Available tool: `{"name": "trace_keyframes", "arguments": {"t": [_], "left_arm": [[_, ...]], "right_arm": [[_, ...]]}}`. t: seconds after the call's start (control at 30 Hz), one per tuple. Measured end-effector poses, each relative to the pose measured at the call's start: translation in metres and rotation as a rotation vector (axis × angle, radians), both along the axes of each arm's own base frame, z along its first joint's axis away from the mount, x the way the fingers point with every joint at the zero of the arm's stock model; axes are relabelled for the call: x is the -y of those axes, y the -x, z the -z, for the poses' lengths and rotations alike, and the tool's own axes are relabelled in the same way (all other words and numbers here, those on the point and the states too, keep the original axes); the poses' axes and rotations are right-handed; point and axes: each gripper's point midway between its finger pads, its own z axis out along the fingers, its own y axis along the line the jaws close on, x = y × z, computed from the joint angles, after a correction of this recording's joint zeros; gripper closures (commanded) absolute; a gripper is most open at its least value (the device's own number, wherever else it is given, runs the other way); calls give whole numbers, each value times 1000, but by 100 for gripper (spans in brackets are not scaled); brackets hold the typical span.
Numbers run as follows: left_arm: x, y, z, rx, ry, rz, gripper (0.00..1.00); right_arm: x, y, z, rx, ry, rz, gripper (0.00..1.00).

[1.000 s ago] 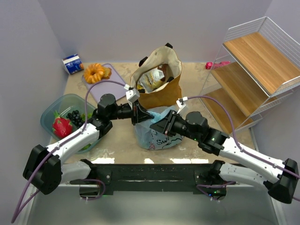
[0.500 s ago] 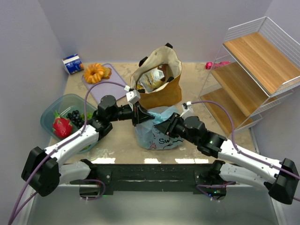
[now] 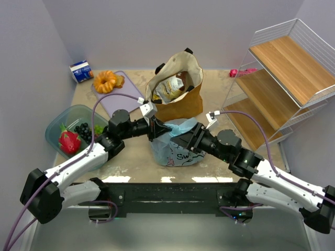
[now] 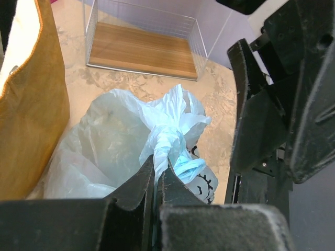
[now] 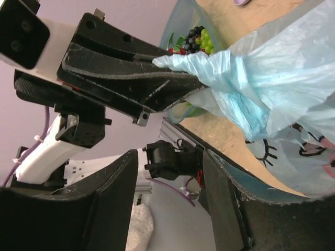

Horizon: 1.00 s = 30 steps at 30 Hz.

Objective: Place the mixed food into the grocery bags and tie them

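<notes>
1. Compared with a second ago, the right arm (image 3: 246, 159) has swung its elbow to the front and to the right. Its wrist now sits higher beside the blue bag (image 3: 175, 151). The left jaws have only turned a little in place. The bag itself has not shifted.
2. The left jaws are pressed together on the bag's twisted neck (image 4: 166, 140), holding it up above the bag's body.
3. The right jaws stand spread with nothing between them. The neck lies just past their tips, where the left jaws pinch it.
4. The bag stands on the bench (image 3: 136, 157) just in front of the tote. It may be touching the tote, and the arms leave most of that seam in view from above.
5. The gathered plastic hides what is in the bag. The printed side is partly covered by the right wrist.
6. The tote stands open with brown packets (image 3: 171, 88) inside.
7. The tub (image 3: 55, 128) at the left holds a red fruit (image 3: 68, 141) and dark grapes (image 3: 84, 129). The right wrist view also shows green grapes (image 5: 207, 39) there.
</notes>
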Motion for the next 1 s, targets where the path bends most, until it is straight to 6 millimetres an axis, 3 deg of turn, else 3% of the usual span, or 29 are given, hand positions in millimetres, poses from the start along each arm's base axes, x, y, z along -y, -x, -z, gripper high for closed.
{"name": "trace_keyframes", "arguments": {"t": [0.13, 0.27, 0.6, 1.0], "left_arm": [[-2, 5, 0, 27, -4, -16, 100], [-2, 10, -2, 47, -1, -25, 100], [1, 14, -6, 76, -2, -40, 100], [5, 20, 1, 69, -14, -41, 100]], "right_arm": [[-6, -9, 1, -18, -17, 32, 25], [-8, -18, -1, -24, -42, 70, 21], [-3, -29, 1, -70, -76, 150, 18], [-6, -37, 25, -128, -50, 190, 17]]}}
